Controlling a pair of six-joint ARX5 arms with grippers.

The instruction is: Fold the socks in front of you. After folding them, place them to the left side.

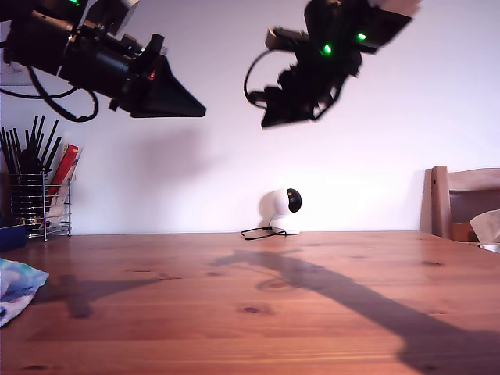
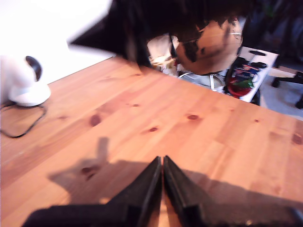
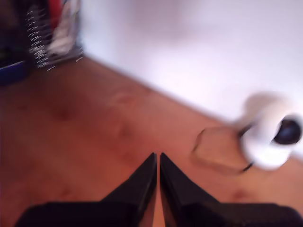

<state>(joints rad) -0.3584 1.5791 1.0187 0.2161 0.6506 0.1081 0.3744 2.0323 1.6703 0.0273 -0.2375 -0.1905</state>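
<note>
**Fig. 1.** Both arms raised above the work surface. The table [image 1: 328, 312], brown knotty wood, fills the lower half of the exterior view, and its middle and front are bare of any cloth. Two black arms hang high over it and touch nothing, casting long shadows across the boards. A wooden chair [image 1: 461, 199] stands at the exterior view's right edge, and a wire utensil rack [image 1: 39, 205] at its left edge against the wall. Below the rack, cut by the exterior view's left edge, lies a pale blue-patterned cloth [image 1: 16, 287]. It is probably the socks, though too little shows to tell whether they are folded. A small white camera [image 1: 283, 209] with its cable sits by the wall, well apart from the cloth.

My first gripper [image 2: 162, 163] has its claw together on nothing, above bare table. My second gripper [image 3: 157, 161] is likewise together and empty, though that view is blurred.

Judged step: placement at the side appears done, with the arms clear of the work. If so, the next move calls only for confirming the fold, or for opening a claw and descending on the cloth to redo it.
</note>
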